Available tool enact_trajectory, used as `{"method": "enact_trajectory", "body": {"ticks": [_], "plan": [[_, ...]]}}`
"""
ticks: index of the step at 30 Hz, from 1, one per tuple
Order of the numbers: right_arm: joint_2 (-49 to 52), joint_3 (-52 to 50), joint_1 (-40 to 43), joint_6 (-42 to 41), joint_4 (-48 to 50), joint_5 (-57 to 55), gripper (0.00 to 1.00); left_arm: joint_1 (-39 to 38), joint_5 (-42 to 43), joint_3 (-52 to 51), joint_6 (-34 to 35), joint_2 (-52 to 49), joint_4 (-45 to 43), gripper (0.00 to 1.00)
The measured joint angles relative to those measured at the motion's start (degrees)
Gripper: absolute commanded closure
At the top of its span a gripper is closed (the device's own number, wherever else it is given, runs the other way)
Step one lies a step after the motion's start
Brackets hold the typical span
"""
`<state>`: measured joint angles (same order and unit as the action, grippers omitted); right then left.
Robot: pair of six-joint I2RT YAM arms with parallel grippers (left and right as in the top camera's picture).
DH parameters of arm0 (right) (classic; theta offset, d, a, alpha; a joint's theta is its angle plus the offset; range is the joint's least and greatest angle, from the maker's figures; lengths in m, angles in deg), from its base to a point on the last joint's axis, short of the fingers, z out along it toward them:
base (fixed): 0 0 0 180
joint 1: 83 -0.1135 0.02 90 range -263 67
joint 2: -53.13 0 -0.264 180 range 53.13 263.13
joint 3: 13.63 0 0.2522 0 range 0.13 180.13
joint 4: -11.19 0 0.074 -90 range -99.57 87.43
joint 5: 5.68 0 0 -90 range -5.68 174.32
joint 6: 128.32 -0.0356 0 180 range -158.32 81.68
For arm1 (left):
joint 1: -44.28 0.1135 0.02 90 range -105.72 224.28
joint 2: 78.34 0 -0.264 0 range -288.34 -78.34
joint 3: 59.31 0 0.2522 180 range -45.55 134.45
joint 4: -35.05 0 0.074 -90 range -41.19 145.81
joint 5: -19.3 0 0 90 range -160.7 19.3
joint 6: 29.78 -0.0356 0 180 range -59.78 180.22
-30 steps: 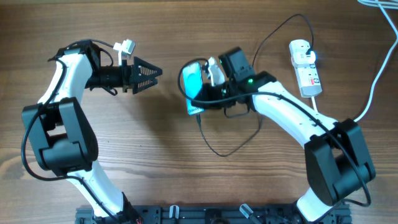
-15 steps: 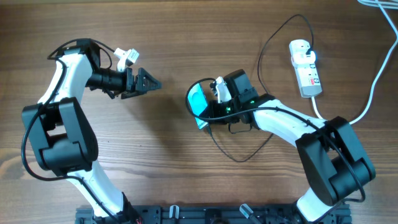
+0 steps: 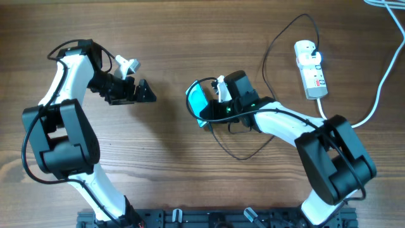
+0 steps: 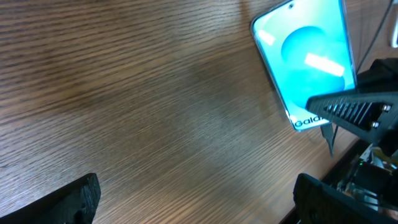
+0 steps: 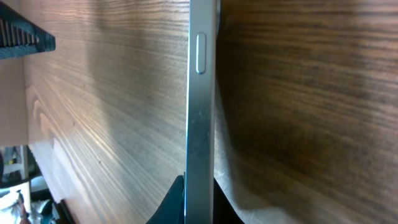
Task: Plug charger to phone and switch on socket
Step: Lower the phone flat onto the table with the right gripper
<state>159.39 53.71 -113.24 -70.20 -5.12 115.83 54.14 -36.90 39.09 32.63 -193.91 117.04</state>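
Note:
The phone (image 3: 201, 101), teal-blue screen, is held on edge and tilted off the table by my right gripper (image 3: 214, 106), which is shut on it. In the right wrist view its metal edge (image 5: 200, 93) runs up from my fingers (image 5: 200, 208). In the left wrist view the phone (image 4: 308, 59) shows its "Galaxy" text. The charger's black cable (image 3: 243, 154) loops from the phone's lower end to the white adapter (image 3: 305, 48) on the socket (image 3: 313, 77). I cannot tell if the tip is in the phone. My left gripper (image 3: 143, 93) is open and empty, left of the phone (image 4: 199, 200).
A thick white cord (image 3: 381, 76) runs from the socket off the far right edge. Bare wood lies between the two grippers and along the front of the table.
My left gripper has drawn back left and down, away from the phone. My right gripper has carried the phone a little down and tilted it.

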Motion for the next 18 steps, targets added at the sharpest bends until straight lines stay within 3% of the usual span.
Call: {"method": "enact_trajectory", "body": {"ticks": [12,15,18], "plan": [[1.22,0.0,0.0,-0.9,2.14,-4.22,0.96,0.0,-1.01,0.0,0.0,0.0,0.0,0.0],[1.22,0.0,0.0,-1.09,2.21,-4.94,0.86,0.0,-1.03,0.0,0.0,0.0,0.02,0.0],[1.22,0.0,0.0,-1.29,2.19,-5.22,0.84,0.0,-1.01,0.0,0.02,0.0,0.02,0.0]]}}
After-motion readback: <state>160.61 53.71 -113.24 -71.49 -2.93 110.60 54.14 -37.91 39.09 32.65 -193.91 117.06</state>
